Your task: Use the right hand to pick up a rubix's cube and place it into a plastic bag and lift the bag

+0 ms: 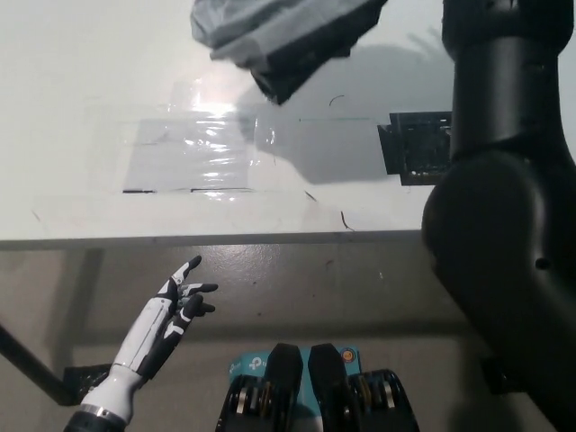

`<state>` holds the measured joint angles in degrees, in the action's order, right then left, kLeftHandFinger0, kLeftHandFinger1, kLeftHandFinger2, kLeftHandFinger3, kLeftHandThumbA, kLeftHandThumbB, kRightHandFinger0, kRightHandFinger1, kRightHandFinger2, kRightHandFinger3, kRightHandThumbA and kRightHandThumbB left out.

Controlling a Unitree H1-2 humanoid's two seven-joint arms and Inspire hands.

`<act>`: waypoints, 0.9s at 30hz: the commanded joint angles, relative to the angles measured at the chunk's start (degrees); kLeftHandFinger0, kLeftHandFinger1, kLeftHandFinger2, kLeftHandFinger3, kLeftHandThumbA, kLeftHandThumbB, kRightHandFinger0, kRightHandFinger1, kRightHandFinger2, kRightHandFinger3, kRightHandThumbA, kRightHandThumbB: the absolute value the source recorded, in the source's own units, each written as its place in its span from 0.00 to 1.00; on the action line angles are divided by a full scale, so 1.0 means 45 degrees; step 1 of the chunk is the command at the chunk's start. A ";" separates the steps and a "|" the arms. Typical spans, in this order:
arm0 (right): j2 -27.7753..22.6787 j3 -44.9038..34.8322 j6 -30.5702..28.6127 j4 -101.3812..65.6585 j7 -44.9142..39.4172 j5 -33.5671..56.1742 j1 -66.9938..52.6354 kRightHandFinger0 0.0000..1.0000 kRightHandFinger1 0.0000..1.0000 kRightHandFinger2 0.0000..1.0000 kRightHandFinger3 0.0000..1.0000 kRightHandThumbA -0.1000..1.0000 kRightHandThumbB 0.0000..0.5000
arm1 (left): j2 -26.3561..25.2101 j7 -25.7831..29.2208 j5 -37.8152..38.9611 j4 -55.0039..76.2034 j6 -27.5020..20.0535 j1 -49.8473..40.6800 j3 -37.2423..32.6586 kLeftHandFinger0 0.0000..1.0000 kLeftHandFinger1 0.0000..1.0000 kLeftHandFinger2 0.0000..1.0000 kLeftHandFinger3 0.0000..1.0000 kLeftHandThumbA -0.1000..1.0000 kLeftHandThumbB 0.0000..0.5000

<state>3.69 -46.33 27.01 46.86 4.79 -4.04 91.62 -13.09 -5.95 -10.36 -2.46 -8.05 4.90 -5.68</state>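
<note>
Plastic bag (270, 40) is off the table (81, 108), hanging at the top edge of the head view, partly cropped, its shadow on the tabletop below. Cube not visible now; judging by the sagging dark underside it's probably inside, can't confirm

Right arm (504, 207) runs up the right side and out of frame; the right hand itself is out of view, so I can't tell its grip on the bag

Handling guess: thin soft film, slippery, no stiffness. The load hangs as a lump at the bottom and can swing. Best hold is bunched material at the mouth or rim, not the body

Left hand (175, 301) rests below the table edge at lower left, fingers spread, holding nothing

Around: clear plastic sheet (189, 157) flat on the table under the bag; black grid-like object (414, 148) just beside the arm. Nothing stands in the way of going higher; the arm passes close to the black piece
</note>
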 commanded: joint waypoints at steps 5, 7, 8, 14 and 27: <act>0.0356 0.0609 -0.0356 -0.2245 0.1268 0.2567 0.3335 0.00 0.25 0.83 1.00 0.00 0.09 | -0.0271 -0.0205 -0.0250 0.0321 -0.0305 0.0122 -0.0141 0.71 0.65 0.78 1.00 1.00 0.18; 0.0337 0.0635 -0.0595 -0.2055 0.1227 0.2758 0.3126 0.00 0.24 0.82 1.00 0.00 0.12 | -0.0276 -0.0219 -0.0252 0.0356 -0.0274 0.0131 -0.0152 0.72 0.64 0.77 1.00 1.00 0.17; 0.0330 0.0677 -0.0738 -0.1926 0.1260 0.2845 0.3022 0.00 0.24 0.81 1.00 0.00 0.11 | -0.0281 -0.0223 -0.0260 0.0404 -0.0234 0.0130 -0.0153 0.72 0.63 0.77 1.00 1.00 0.16; 0.0267 0.1167 -0.1345 -0.1043 0.1686 0.3070 0.2393 0.00 0.32 0.89 1.00 0.00 0.12 | -0.0321 -0.0247 -0.0334 0.0531 -0.0031 0.0108 -0.0210 0.77 0.63 0.77 1.00 1.00 0.18; 0.0509 0.2492 -0.3818 0.1874 0.1466 0.3572 0.0484 0.00 0.41 0.90 0.54 0.00 0.17 | -0.0440 -0.0292 -0.0574 0.0581 -0.0060 0.0099 -0.0348 0.79 0.62 0.76 1.00 1.00 0.16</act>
<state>5.66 -37.92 19.44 51.32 11.61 9.13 92.42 -13.84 -6.39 -11.85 -1.98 -7.89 4.91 -6.93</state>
